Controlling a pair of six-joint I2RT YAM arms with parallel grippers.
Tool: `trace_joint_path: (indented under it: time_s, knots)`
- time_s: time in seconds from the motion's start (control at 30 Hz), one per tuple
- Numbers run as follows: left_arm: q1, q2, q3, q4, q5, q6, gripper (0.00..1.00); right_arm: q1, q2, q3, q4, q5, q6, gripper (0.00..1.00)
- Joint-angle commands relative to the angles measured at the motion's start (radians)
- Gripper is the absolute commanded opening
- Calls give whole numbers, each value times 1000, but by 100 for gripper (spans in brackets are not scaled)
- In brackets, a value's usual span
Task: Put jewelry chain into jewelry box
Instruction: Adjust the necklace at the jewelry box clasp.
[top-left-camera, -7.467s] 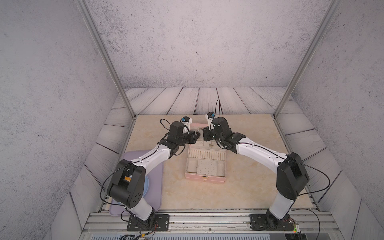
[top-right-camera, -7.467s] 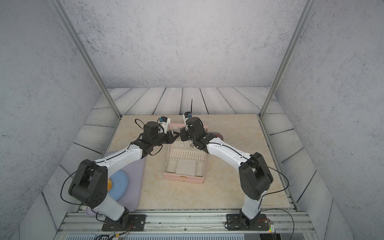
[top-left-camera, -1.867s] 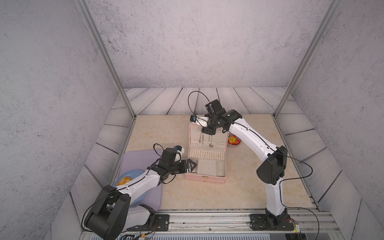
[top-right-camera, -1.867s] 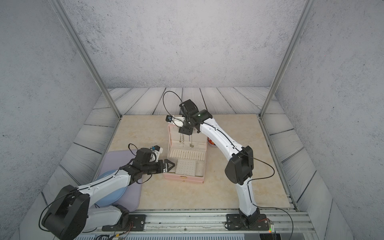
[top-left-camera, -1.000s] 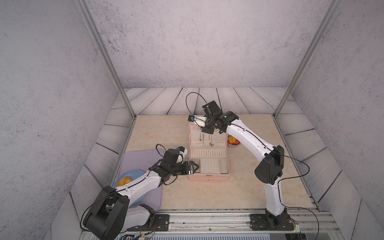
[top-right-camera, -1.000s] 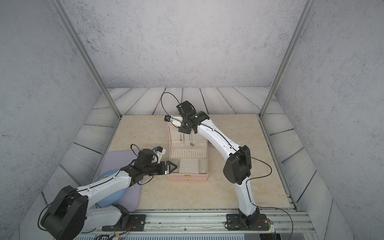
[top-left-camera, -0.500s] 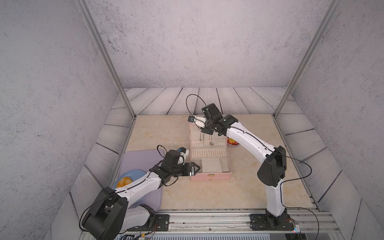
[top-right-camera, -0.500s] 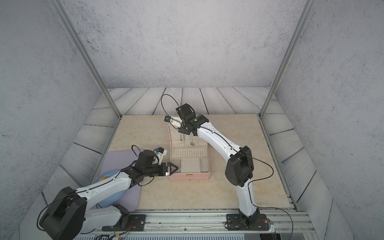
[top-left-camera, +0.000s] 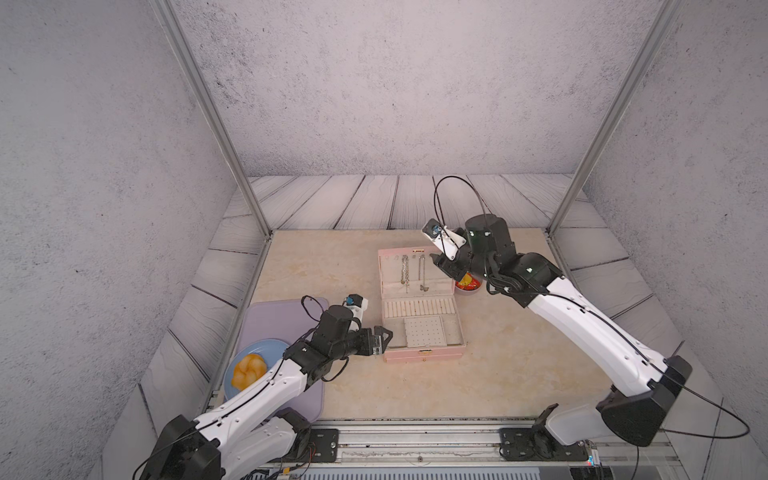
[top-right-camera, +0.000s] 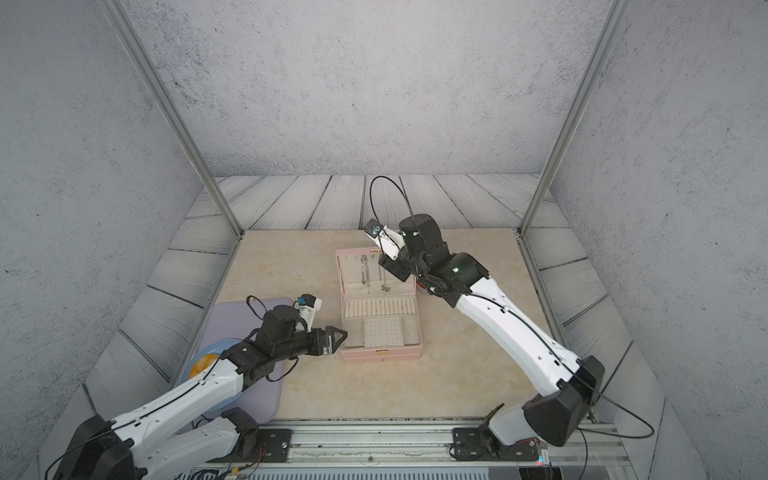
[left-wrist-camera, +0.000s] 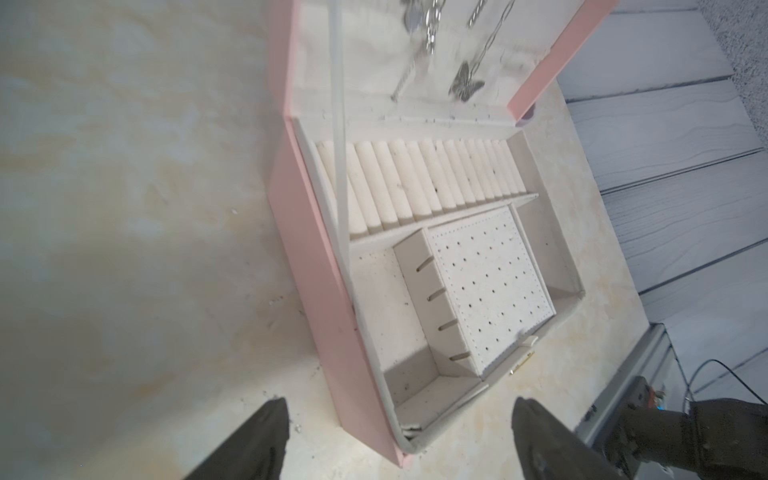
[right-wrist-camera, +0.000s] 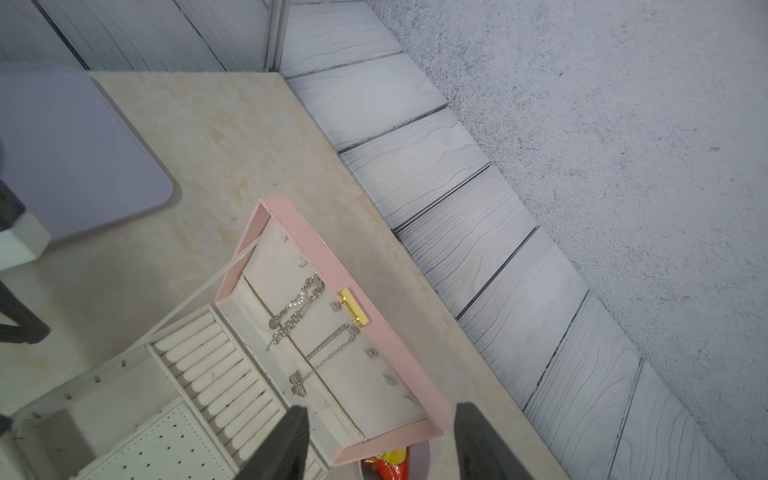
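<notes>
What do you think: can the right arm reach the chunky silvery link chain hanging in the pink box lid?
Probably yes: the right claw hovers open beside the lid of the pale pink jewelry box, nothing between it and the chunky silvery link chain.

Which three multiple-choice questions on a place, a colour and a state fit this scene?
1. Where is the chunky silvery metal link chain? A on the tabletop; B hanging inside the lid of the pale pink rectangular jewelry box; C in a bowl.
2. What colour is the round plate on the lilac rectangular mat? A blue; B red; C green.
3. The fingers of the right gripper are: A shut on the chain; B shut on the lid; C open, empty.
1 B: it hangs from a lid hook. 2 A: its rim shows blue. 3 C: they stand apart, nothing between.
</notes>
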Motion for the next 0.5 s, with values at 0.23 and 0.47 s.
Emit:
trace_joint_path:
  time_s: [0.23,0.47]
  knots:
    - [-35,75,182,134,-177,702,59,-5,-182,-360,352,-90,455,66]
    - [-103,319,311,187,-267,1165,54,-42,-293,-539,428,-44,526,66]
